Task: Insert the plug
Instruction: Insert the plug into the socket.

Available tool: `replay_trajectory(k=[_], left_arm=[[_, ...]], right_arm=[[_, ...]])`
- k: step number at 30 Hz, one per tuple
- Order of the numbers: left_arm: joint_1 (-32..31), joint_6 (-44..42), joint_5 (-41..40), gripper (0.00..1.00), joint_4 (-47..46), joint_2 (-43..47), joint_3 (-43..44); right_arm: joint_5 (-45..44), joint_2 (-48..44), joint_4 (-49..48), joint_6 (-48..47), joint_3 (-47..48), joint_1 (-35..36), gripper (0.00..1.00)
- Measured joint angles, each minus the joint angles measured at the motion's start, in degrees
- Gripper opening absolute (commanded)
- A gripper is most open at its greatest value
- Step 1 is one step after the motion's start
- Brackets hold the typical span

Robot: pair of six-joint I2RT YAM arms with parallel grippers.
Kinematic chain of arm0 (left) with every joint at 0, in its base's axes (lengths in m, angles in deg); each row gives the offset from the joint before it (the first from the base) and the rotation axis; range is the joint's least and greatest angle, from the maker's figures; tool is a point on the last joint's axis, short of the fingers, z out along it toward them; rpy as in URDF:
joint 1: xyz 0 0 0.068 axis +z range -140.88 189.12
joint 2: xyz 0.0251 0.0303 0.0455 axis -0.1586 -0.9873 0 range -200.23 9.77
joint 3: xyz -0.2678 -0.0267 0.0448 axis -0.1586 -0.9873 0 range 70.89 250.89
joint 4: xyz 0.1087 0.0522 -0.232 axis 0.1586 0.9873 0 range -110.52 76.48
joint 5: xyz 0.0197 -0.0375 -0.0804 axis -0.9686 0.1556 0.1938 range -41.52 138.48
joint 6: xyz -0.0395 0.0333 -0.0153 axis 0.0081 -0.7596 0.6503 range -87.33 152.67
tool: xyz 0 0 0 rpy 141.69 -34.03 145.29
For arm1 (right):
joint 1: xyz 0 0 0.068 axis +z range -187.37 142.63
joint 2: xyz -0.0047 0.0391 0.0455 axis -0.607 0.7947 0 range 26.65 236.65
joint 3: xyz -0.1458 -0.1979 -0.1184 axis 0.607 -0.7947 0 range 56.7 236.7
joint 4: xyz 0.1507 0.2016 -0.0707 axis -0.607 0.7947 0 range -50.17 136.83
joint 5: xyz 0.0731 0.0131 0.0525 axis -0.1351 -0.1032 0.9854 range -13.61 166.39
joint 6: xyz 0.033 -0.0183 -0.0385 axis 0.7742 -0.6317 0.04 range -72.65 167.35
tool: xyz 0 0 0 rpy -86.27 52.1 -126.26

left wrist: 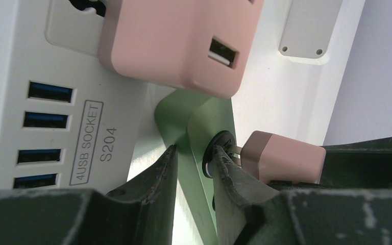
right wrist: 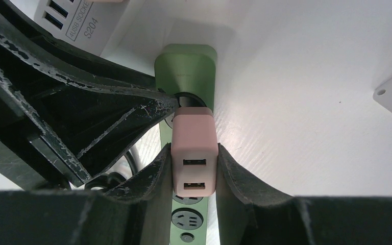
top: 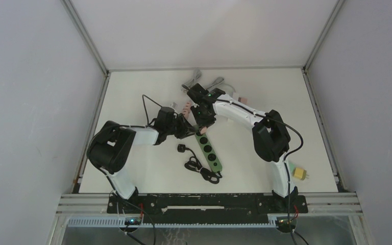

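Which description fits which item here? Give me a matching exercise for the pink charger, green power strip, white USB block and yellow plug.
1 pink charger
2 green power strip
3 white USB block
4 yellow plug

A lying near the right arm
B between the left gripper's fingers
C another pink adapter plugged in
D held by the right gripper

Pairs: 1-D, 2-B, 3-C, 4-A
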Motion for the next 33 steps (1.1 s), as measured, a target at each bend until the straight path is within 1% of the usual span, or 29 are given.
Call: replay_trajectory(k=[19,33], left_arm=[[0.0,0.1,0.2,0.34,-0.2,-0.1,0.0],[0.0,1.0,0.6,0.3,-0.2,-0.1,0.0]], right_arm=[[-2.1,0.7,-0.7,0.0,0.2,0.7,0.0],[-5.3,0.9,-0.8,-0.2,0.2,2.5,0.0]])
